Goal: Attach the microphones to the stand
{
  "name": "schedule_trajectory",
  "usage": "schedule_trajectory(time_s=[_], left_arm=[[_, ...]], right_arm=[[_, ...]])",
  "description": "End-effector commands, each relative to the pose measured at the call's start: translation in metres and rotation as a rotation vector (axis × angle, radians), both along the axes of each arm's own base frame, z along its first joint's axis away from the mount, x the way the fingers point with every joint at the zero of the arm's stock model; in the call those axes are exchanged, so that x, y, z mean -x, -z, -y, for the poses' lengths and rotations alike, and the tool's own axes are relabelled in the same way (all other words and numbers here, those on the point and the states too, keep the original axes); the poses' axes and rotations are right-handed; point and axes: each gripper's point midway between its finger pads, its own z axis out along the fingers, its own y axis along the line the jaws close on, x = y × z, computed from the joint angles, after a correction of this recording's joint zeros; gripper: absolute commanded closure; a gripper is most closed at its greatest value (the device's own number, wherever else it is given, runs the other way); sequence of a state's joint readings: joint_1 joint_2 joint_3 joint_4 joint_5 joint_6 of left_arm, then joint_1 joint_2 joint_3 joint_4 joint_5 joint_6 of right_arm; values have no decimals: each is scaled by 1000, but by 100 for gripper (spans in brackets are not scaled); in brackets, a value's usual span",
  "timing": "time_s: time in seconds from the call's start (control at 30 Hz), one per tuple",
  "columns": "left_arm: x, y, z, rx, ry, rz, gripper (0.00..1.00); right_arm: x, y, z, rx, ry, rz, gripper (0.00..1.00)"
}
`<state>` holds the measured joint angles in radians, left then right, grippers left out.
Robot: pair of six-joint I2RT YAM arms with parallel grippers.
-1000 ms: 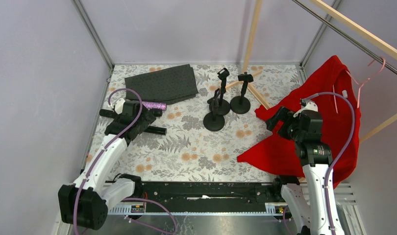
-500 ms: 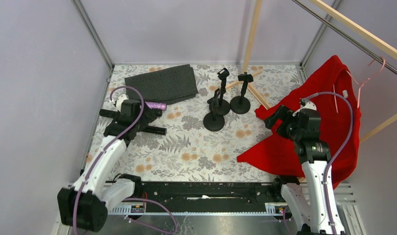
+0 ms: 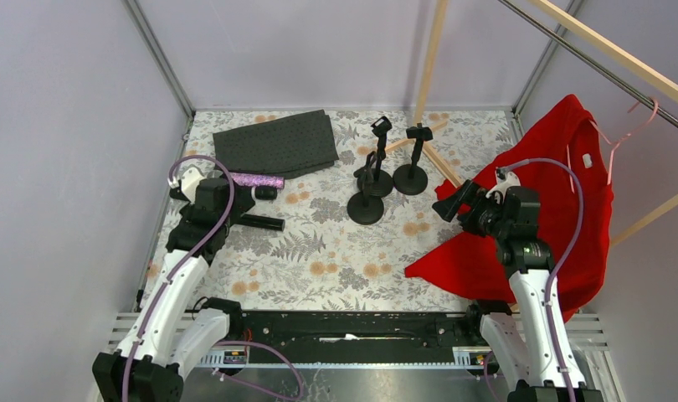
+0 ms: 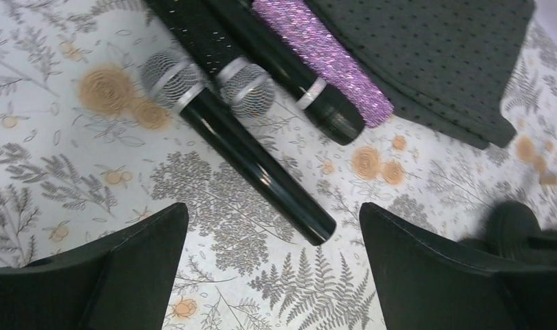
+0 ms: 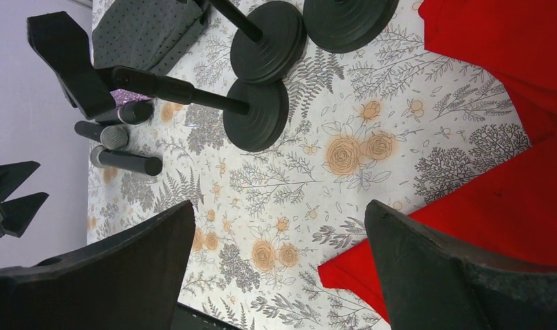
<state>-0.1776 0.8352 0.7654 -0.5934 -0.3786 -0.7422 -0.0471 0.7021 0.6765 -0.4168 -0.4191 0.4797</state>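
Observation:
Three black microphones [image 4: 255, 165] and a purple glitter one [image 4: 331, 62] lie close together on the floral table, at the left in the top view. The nearest black microphone [image 3: 263, 223] lies apart from the purple microphone [image 3: 260, 181]. My left gripper [image 4: 272, 212] hovers open well above the microphones, holding nothing. Three black stands [image 3: 366, 206] with round bases stand mid-table, each empty. My right gripper [image 5: 279, 206] is open and empty over bare table, right of the stands [image 5: 255, 113]. The microphones [image 5: 124, 162] show beyond them.
A dark grey dotted cloth [image 3: 277, 142] lies at the back left, touching the purple microphone. A red garment [image 3: 562, 218] covers the right side, under my right arm. Wooden sticks [image 3: 436, 155] cross behind the stands. Walls close in the table's left, back and right.
My left arm has risen a little, still above the microphones. My right gripper has swung left toward the stands. Both stay open.

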Motion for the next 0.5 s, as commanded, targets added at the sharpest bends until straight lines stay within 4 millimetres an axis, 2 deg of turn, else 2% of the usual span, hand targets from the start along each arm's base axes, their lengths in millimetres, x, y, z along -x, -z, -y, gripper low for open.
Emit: schedule_trajectory(time_s=[0.0,0.33,0.47], left_arm=[[0,-1,-19,15,-160,2,1],[-26,54,8,165,-184,-132,4],[-31,77,11,167,-211,-185,7]], right_arm=[[-6,-4,0,16,-21,19,0],[0,3,21,139,45,5,0],[1,6,25,151,61,3,0]])
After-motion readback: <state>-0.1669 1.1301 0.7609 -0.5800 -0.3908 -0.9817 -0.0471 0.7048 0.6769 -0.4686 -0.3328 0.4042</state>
